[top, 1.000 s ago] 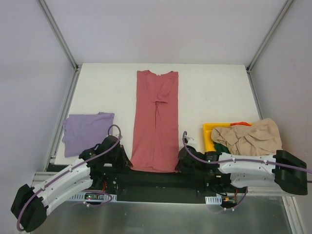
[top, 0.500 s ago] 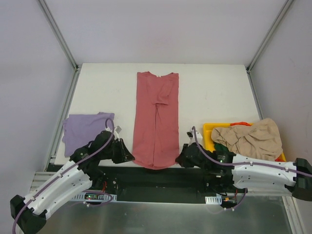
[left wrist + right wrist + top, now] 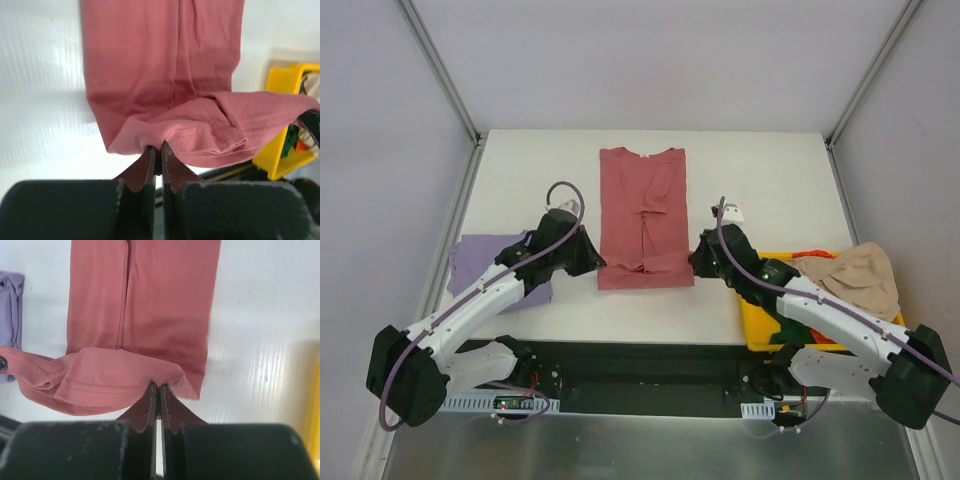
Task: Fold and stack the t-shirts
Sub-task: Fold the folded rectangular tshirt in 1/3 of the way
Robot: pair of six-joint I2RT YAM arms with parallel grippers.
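Note:
A dusty pink-red t-shirt (image 3: 642, 205) lies lengthwise in the middle of the white table, its near end lifted and carried over the rest. My left gripper (image 3: 592, 262) is shut on the hem's left corner (image 3: 145, 142). My right gripper (image 3: 697, 262) is shut on the hem's right corner (image 3: 165, 377). The hem hangs between them above the lower body of the shirt. A folded lavender-purple t-shirt (image 3: 490, 268) lies at the left, partly under my left arm. A beige t-shirt (image 3: 855, 275) is heaped on the yellow bin, with green and orange-red cloth under it.
The yellow plastic bin (image 3: 756, 320) stands at the right front, under my right arm; it shows in the left wrist view (image 3: 282, 100) too. The table's near edge borders a black base strip (image 3: 650, 365). Metal frame posts stand at the far corners.
Both grippers have lifted the pink-red shirt's near hem off the table's front edge and carried it away from the bases, doubling the shirt so it looks much shorter.

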